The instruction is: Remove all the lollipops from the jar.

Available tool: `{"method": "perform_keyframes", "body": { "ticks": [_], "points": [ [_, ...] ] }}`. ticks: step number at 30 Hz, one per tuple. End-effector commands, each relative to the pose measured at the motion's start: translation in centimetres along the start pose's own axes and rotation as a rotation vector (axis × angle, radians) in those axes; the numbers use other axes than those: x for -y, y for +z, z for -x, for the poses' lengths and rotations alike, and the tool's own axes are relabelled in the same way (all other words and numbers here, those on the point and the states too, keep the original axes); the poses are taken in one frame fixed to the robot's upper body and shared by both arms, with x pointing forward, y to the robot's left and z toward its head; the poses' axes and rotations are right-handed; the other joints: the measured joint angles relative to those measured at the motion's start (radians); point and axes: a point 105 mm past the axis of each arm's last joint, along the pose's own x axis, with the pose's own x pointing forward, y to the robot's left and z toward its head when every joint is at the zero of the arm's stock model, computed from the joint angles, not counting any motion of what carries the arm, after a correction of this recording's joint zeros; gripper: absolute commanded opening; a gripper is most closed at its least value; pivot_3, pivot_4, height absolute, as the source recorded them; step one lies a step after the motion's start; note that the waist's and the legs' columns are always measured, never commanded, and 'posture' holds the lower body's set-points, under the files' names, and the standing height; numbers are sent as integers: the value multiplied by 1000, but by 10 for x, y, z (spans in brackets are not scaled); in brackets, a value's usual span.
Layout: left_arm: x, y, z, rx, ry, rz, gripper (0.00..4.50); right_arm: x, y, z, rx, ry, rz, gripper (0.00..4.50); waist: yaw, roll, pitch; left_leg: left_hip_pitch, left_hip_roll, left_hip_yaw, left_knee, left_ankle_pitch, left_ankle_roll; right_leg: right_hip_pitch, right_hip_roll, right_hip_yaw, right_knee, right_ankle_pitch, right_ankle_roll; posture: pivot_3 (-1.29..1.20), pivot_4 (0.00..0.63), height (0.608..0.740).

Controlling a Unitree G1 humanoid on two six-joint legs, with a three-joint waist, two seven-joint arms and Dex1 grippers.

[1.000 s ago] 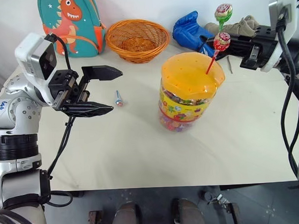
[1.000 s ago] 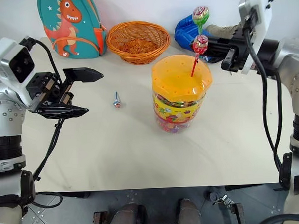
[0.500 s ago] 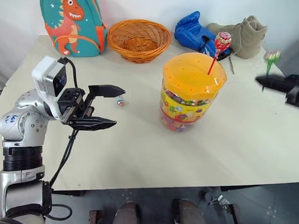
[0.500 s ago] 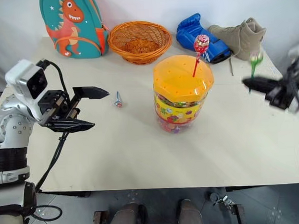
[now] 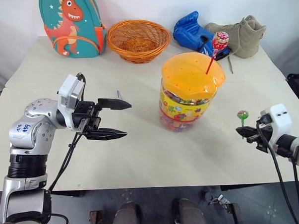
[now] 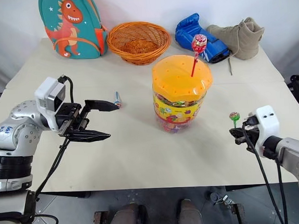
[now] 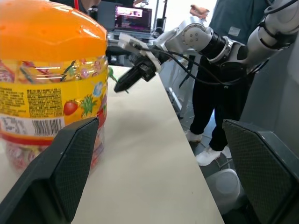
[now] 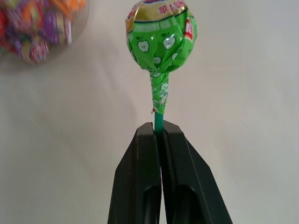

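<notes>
Green lollipop (image 8: 161, 39) in R gripper (image 8: 158, 133)

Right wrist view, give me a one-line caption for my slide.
Right claw shut on the stick of a green lollipop above the pale table, candy jar nearby.

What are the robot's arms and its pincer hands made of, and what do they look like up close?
Each arm is a chain of rounded silver-grey metal joints dotted with small screws, with black rings between segments. The left arm carries a blue handwritten mark. A white boxy camera sits at each wrist, and loose black cables run along both arms. The left gripper and right gripper each have two flat, tapering black fingers, with a textured inner face.
</notes>
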Motion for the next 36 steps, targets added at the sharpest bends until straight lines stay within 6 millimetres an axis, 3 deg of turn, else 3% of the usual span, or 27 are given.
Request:
{"method": "perform_keyframes", "body": {
  "ticks": [1, 5, 8, 12, 13, 18, 24, 28, 33, 36],
  "points": [
    [4, 10, 5, -12, 26, -71, 4500, 7, 2, 0, 5, -33, 9, 672, 1, 0, 0, 0, 0, 0, 0, 0, 0, 0, 0, 0, 0, 0, 0, 0, 150, 740],
    [5, 10, 6, -17, 32, -71, 4500, 8, 0, 0, -10, -33, 13, 1986, 1, 0, 0, 0, 0, 0, 0, 0, 0, 0, 0, 0, 0, 0, 0, 0, 150, 740],
    [6, 10, 6, -15, 34, -72, 4500, 4, 10, 8, 23, -7, 24, 2984, 0, 0, 0, 0, 0, 0, 0, 0, 0, 0, 0, 0, 0, 0, 0, 0, 150, 740],
    [5, 14, 7, -4, 18, -82, 4500, -21, 47, 31, 164, 133, 111, 4375, 1, 0, 0, 0, 0, 0, 0, 0, 0, 0, 0, 0, 0, 0, 0, 0, 150, 740],
    [4, 16, 7, 3, 14, -85, 4500, -26, 60, 37, 213, 159, 131, 4477, 1, 0, 0, 0, 0, 0, 0, 0, 0, 0, 0, 0, 0, 0, 0, 0, 150, 740],
    [-1, 27, 5, 42, -4, -105, 4500, -57, 122, 60, 419, 314, 270, 4477, -1, 0, 0, 0, 0, -1, 0, 0, 0, 0, 0, 0, 0, 0, 0, 0, 150, 740],
    [-6, 33, 5, 49, -21, -123, 4500, -81, 160, 57, 503, 429, 359, 4477, -2, 0, 0, 0, 0, 0, -1, 0, 0, 0, 0, 0, -1, 0, 0, 0, 150, 740],
    [-7, 35, 5, 52, -25, -129, 4500, -93, 172, 51, 527, 508, 391, 4477, 0, 0, 0, -1, 0, -1, -1, 0, 0, 0, 0, -1, -1, 0, 0, 0, 150, 740],
    [-7, 39, 8, 49, -17, -152, 4500, -107, 193, 28, 577, 590, 420, 4477, -9, 0, 0, -1, 0, 0, 0, 0, 0, 0, 0, -1, 0, 0, 0, 0, 150, 740],
    [-5, 41, 10, 50, -9, -160, 4500, -108, 197, 30, 592, 615, 436, 3836, -10, 0, 0, -1, 0, 0, -1, 0, 0, -1, 0, -1, 0, 0, 0, 0, 150, 740]
  ]
}}
